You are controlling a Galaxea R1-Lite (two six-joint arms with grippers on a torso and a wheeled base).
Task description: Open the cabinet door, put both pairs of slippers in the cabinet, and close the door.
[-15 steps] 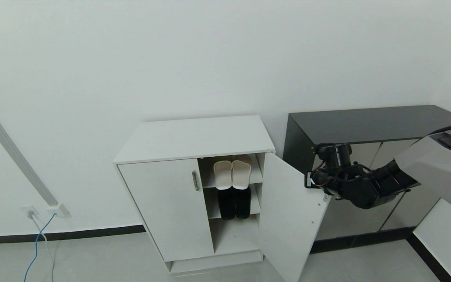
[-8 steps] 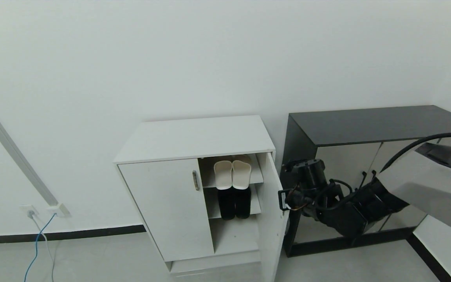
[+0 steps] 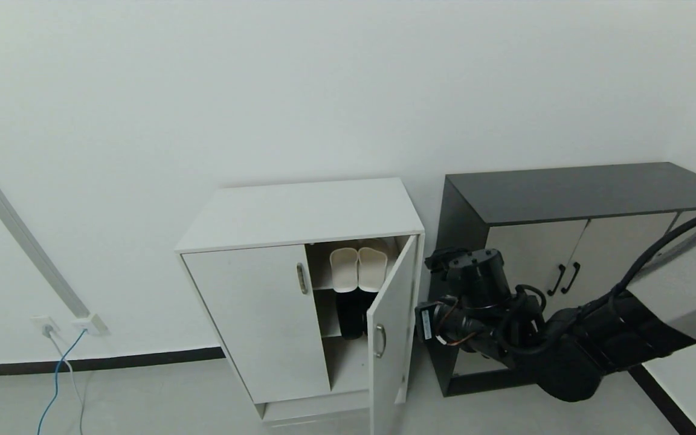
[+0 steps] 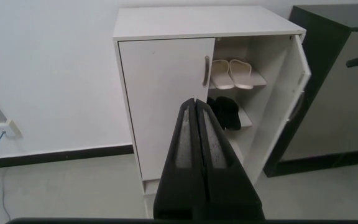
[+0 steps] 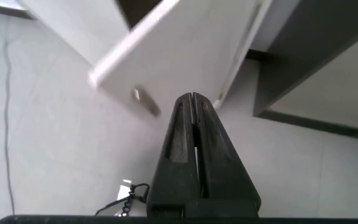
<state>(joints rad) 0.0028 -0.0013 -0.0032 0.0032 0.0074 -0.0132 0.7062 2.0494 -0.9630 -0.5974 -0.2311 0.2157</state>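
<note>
Cabinet [image 3: 299, 217] at centre frame holds white slippers [image 3: 358, 269] on its top shelf and black slippers [image 3: 351, 314] below. We see its door [image 3: 391, 302] half open. Just right of it is the right gripper [image 5: 193, 99], fingers pressed together, holding nothing; the left gripper [image 4: 196, 102] is likewise.

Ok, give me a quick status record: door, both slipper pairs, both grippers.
right door: partly open, swung out from the cabinet
left door: shut
white slippers: upper shelf, side by side
black slippers: on the shelf below them
right gripper: shut, at the right door's outer face; contact unclear
left gripper: shut, holding nothing, back from the cabinet
left to do: shut the right door
</note>
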